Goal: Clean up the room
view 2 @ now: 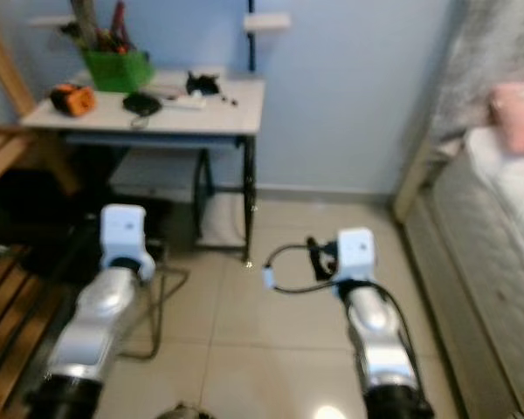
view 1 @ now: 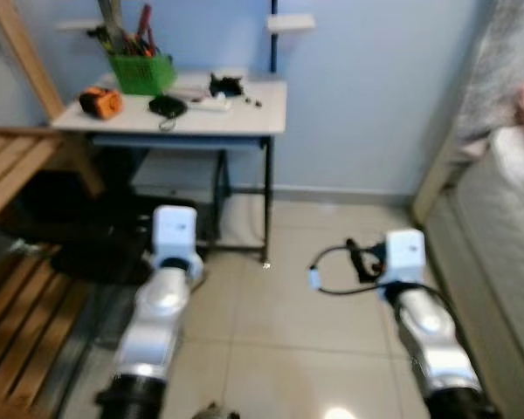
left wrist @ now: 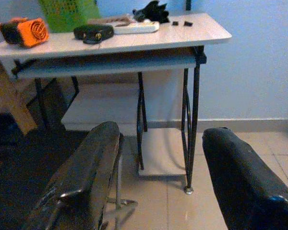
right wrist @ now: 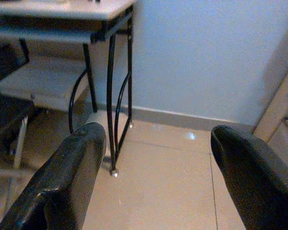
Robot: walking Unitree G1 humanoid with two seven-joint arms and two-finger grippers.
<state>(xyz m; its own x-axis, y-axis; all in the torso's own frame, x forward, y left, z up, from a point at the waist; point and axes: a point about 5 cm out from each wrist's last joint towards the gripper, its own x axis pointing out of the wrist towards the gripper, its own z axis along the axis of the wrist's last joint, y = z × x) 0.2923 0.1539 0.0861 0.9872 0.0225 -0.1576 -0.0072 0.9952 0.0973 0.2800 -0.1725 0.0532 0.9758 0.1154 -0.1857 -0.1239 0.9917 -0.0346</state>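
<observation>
The room (view 1: 332, 288), the subject of the clean-up, shows its clutter gathered mostly on a small white desk (view 1: 271, 109) at about 11 o'clock from the robot, set against the blue wall (view 1: 375, 87). On the desk, a green basket (view 1: 142, 72) stuffed with tools stands at the back, an orange device (view 1: 100, 102) lies toward 9 o'clock of it near the desk's edge, a black pouch (view 1: 167, 106) sits at the front, and a white power strip (left wrist: 134, 28) with a dark bundle (view 1: 226, 85) beside it lies toward 3 o'clock. 2 small dark bits (left wrist: 180, 23) rest close to the strip. Both arms are held forward and well above the tiled floor (view 1: 288, 349), a carrying-free pose that would suit walking or surveying. The left gripper (left wrist: 158, 177) has its 2 fingers spread wide with nothing between them, aimed at the desk's black legs (left wrist: 194, 120); the right gripper (right wrist: 156, 182) is likewise parted and bare, aimed at the skirting board beside the desk. A wooden slatted frame (view 1: 17, 305) lies at 9 o'clock, a bed (view 2: 498, 262) with a pink item (view 2: 517, 118) on it at 3 o'clock. The head views are blurred, which suggests the robot may be on the move. Whether the desk's load awaits sorting or was tidied there cannot be judged from this moment.
</observation>
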